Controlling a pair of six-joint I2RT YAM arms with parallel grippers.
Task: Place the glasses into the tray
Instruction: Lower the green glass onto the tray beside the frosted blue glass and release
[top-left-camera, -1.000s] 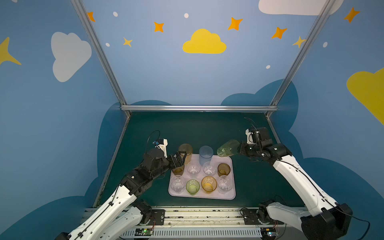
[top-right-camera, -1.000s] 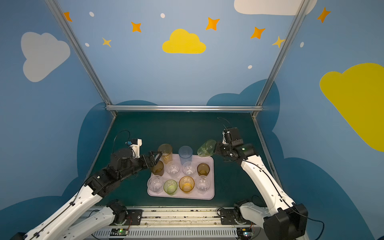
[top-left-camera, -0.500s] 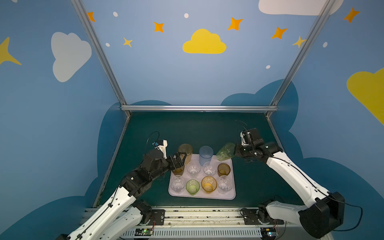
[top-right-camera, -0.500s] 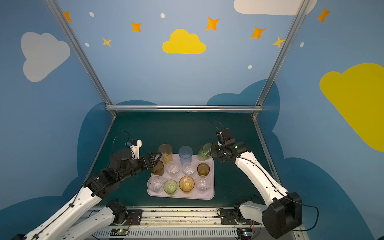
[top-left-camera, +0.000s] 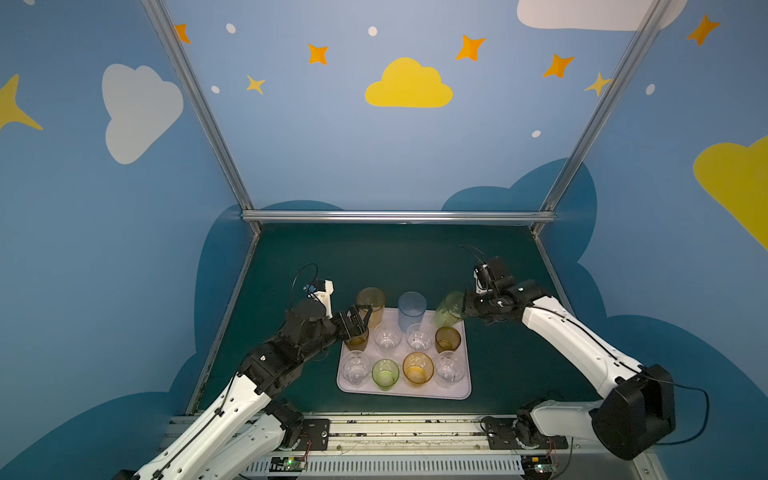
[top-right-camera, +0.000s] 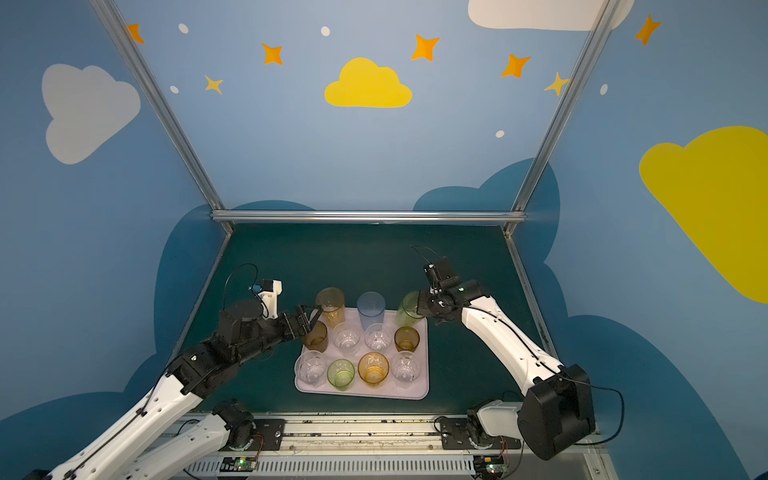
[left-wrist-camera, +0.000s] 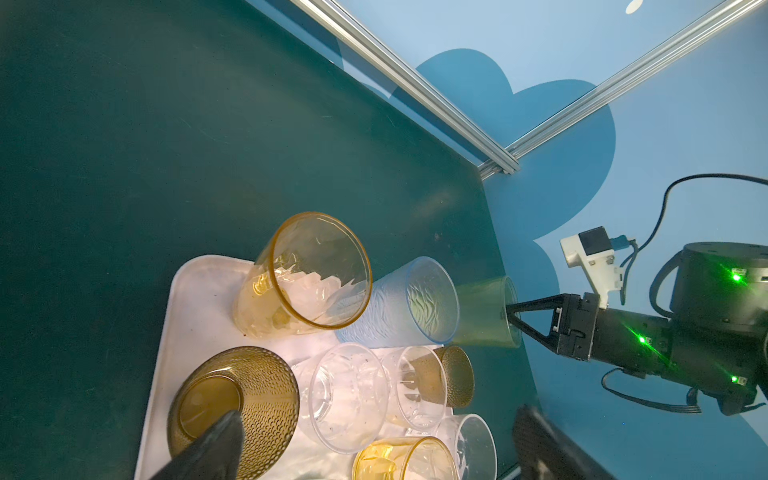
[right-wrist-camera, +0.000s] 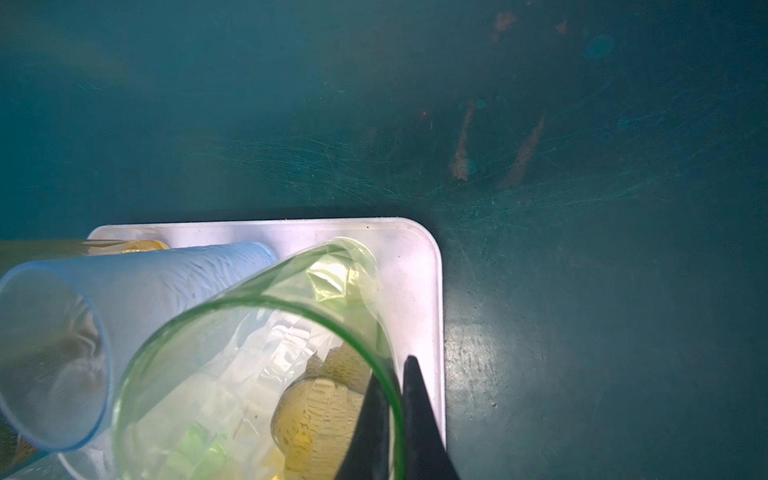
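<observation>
The lilac tray (top-left-camera: 464, 388) (top-right-camera: 420, 392) holds several glasses: a tall yellow one (top-left-camera: 371, 302), a tall pale blue one (top-left-camera: 411, 309), and short clear, brown, green and amber ones in two rows. My right gripper (top-left-camera: 467, 309) (right-wrist-camera: 395, 374) is shut on the rim of the tall green glass (top-left-camera: 449, 309) (right-wrist-camera: 332, 270), one finger inside and one outside. That glass tilts over the tray's far right corner (right-wrist-camera: 415, 257); whether its base touches I cannot tell. My left gripper (top-left-camera: 359, 318) (left-wrist-camera: 376, 432) is open at the tray's far left, beside the brown glass (left-wrist-camera: 249, 386).
The dark green table top (top-left-camera: 374, 257) runs back to the metal rail (top-left-camera: 395, 216) at the blue rear wall. Blue side walls close in left and right. The arm bases sit on the rail (top-left-camera: 395, 428) at the front edge.
My right arm has carried the tall green glass left and down, from beside the tray to over its far right corner. The left arm has stayed where it was, open.
</observation>
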